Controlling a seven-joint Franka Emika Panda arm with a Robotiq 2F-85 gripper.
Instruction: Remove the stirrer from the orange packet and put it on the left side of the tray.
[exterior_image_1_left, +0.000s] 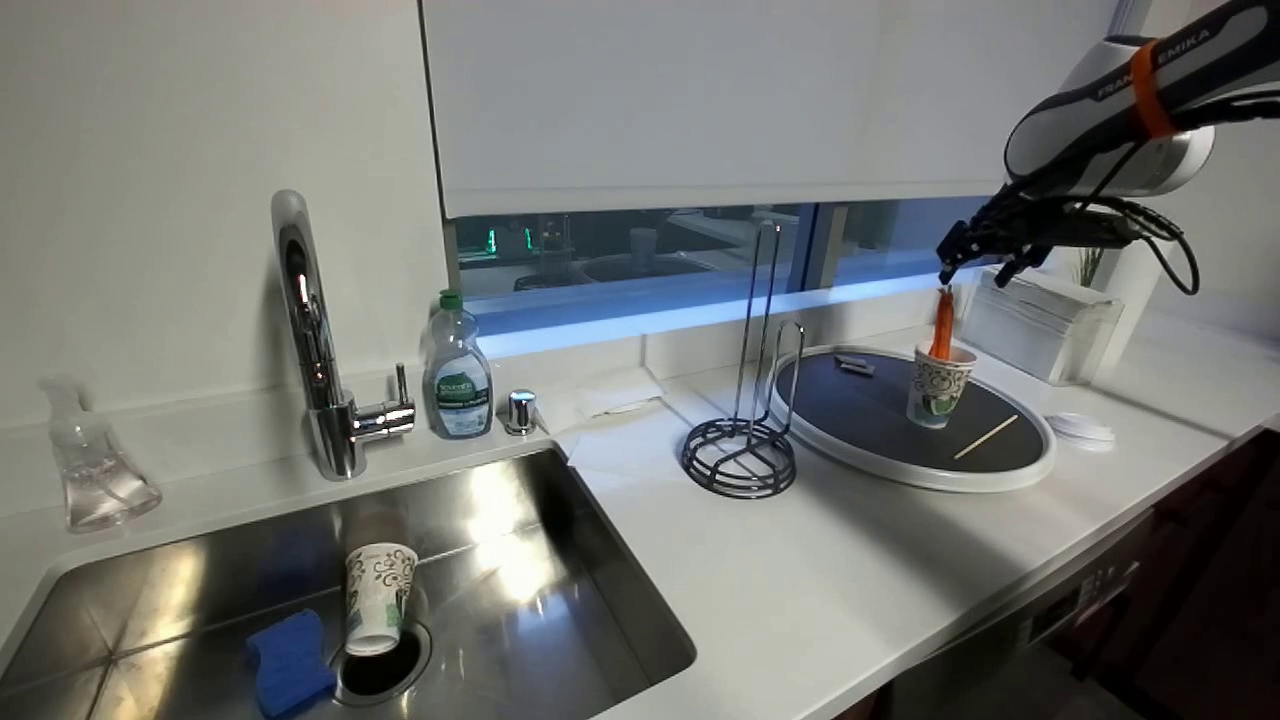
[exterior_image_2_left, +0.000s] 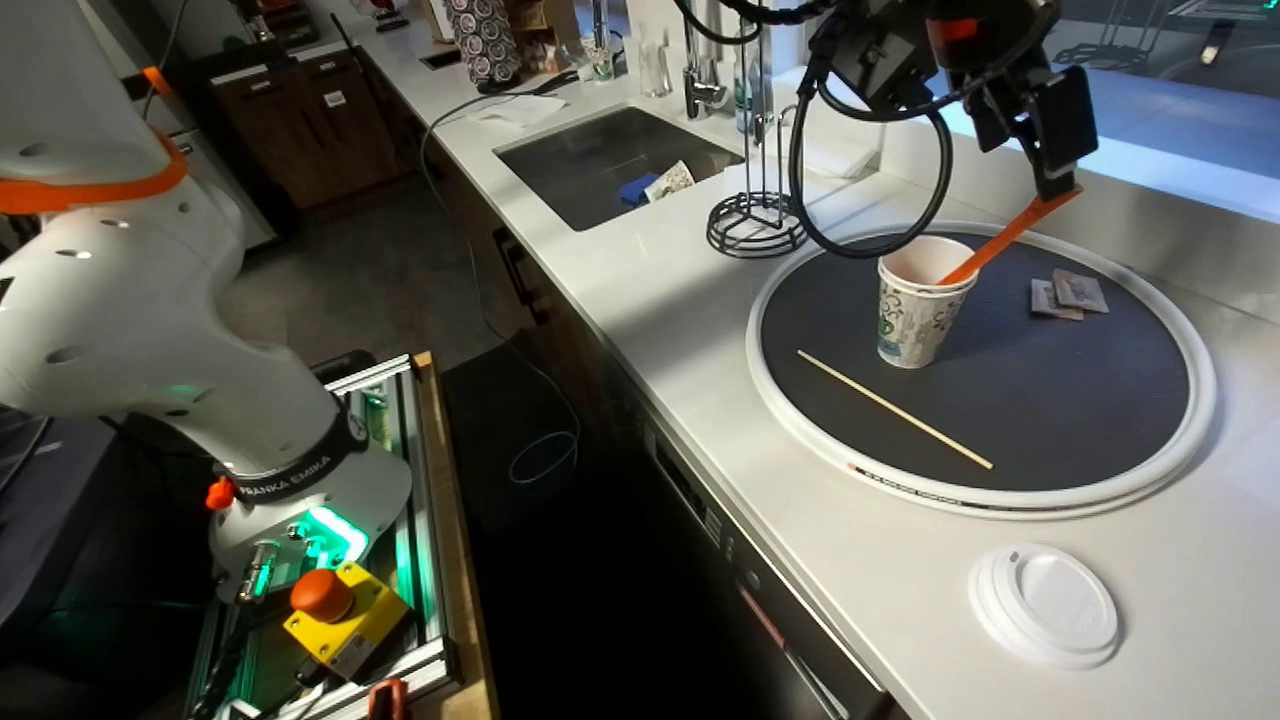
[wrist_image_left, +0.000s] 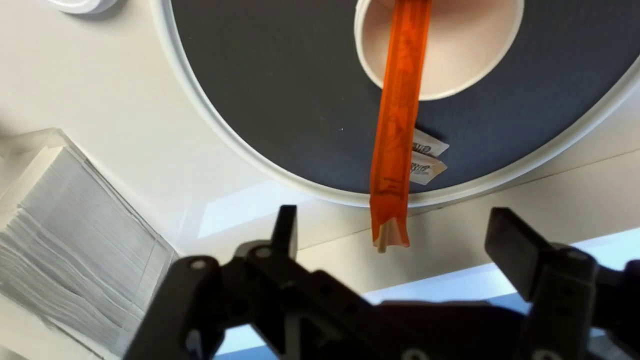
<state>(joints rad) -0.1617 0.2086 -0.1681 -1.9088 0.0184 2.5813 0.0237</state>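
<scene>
Tray (exterior_image_2_left: 1060, 400) first; saw gripper (wrist_image_left: 394, 222) spread wide, pinching nothing, higher than the tray. Found cup (exterior_image_2_left: 916, 322) upright on the tray, orange packet (wrist_image_left: 397, 130) leaning from it, stirrer (wrist_image_left: 383, 237) barely bared at top. Risked clamping packet too, with so little exposed, and toppling cup; could hardly judge jaw depth.
</scene>
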